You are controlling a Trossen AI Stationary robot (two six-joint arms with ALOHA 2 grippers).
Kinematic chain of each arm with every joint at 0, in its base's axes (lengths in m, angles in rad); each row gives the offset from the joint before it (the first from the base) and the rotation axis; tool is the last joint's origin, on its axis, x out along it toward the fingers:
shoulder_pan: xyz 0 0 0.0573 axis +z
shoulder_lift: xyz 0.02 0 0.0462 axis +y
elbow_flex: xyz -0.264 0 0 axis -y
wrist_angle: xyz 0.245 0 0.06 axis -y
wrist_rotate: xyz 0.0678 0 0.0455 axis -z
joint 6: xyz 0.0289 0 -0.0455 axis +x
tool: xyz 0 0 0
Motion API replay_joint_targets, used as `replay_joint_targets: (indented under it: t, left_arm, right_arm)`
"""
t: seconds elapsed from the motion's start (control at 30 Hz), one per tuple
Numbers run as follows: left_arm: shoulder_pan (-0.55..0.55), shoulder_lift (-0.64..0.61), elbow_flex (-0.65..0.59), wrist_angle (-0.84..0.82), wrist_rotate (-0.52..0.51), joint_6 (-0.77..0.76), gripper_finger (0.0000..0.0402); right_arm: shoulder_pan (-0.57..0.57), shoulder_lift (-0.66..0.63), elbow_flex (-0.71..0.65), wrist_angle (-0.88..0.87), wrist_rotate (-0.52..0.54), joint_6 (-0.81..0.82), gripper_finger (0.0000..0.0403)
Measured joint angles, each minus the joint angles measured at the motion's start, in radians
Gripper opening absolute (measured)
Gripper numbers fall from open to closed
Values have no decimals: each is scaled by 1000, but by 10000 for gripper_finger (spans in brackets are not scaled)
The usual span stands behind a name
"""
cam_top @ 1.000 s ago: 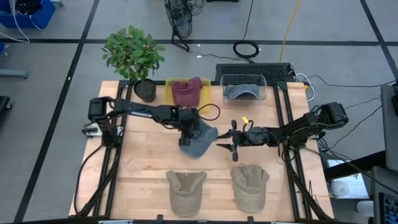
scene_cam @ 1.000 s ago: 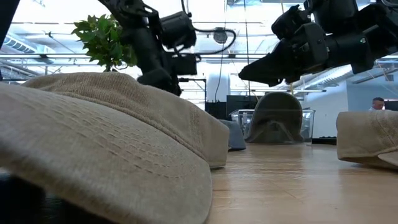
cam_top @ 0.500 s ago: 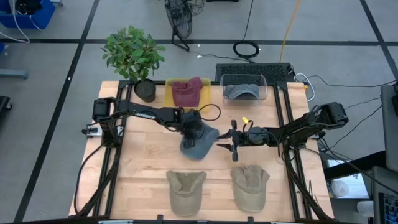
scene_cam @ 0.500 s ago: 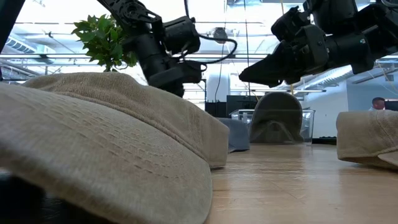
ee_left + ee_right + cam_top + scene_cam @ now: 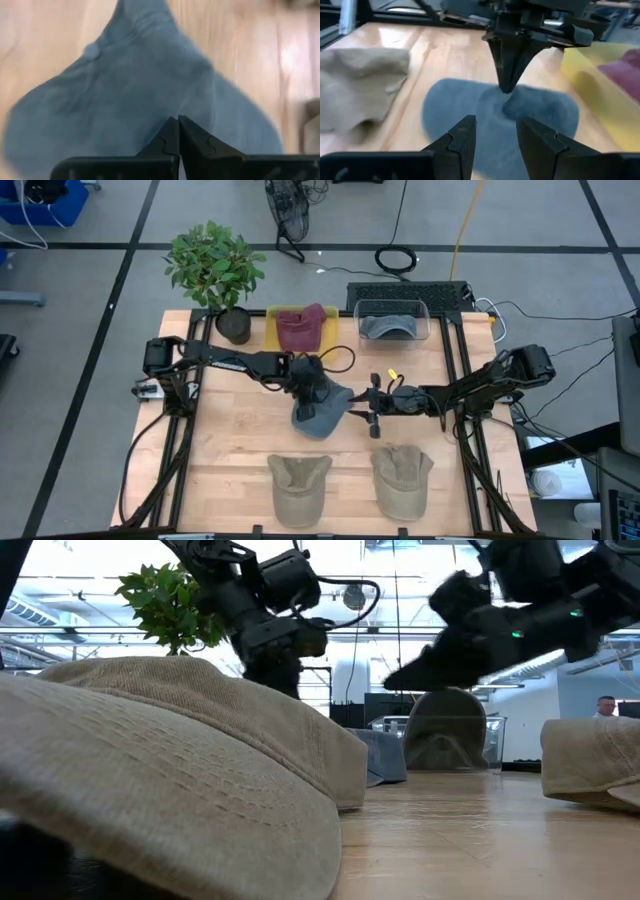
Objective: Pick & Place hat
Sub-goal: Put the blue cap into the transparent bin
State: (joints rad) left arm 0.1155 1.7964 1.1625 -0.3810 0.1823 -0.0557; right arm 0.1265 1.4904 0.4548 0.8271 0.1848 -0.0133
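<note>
A blue-grey hat [image 5: 322, 415] lies crown up on the wooden table [image 5: 240, 440] near its middle. My left gripper [image 5: 312, 390] stands over the hat's crown, its fingers pointing down and shut on the cloth [image 5: 178, 120]. My right gripper [image 5: 363, 408] hovers just off the hat's right edge. It is open [image 5: 495, 131] and points toward the hat, touching nothing. In the low view the hat's brim [image 5: 388, 755] shows behind a tan hat. My left gripper pinches the cloth on top of the hat's crown [image 5: 506, 95] between its two fingertips [image 5: 509, 80]. The fingers come from above and point down. The cloth is dented and creased around the tips. The hat still rests on the table.
Two tan hats [image 5: 298, 485] [image 5: 402, 478] lie at the near edge. At the far edge stand a maroon hat on a yellow tray [image 5: 298, 328], a grey hat in a clear bin [image 5: 390, 326] and a potted plant [image 5: 215, 270].
My left gripper has settled onto the hat's crown and shut on the cloth there. My right gripper has dipped a little. The hat stays on the table.
</note>
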Motion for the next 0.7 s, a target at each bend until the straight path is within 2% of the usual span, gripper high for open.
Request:
replay_joint_targets:
  t: [0.13, 0.3, 0.43, 0.57, 0.7]
  left_arm:
    - [19, -67, 0, -147, -74, 38, 27]
    - [36, -183, -49, -129, -131, 64, 30]
    - [64, -297, -126, -38, -132, 80, 30]
    - [101, -421, -235, 118, -125, 76, 30]
    - [124, -537, -354, 224, -89, 63, 30]
  right_arm:
    - [-1, 68, 96, -18, 2, -28, 147]
    - [-2, 162, 236, -163, 29, -57, 175]
    - [-19, 219, 302, -242, 53, -42, 194]
    - [-55, 259, 334, -232, 47, 2, 200]
    - [-83, 326, 342, -198, -43, 54, 197]
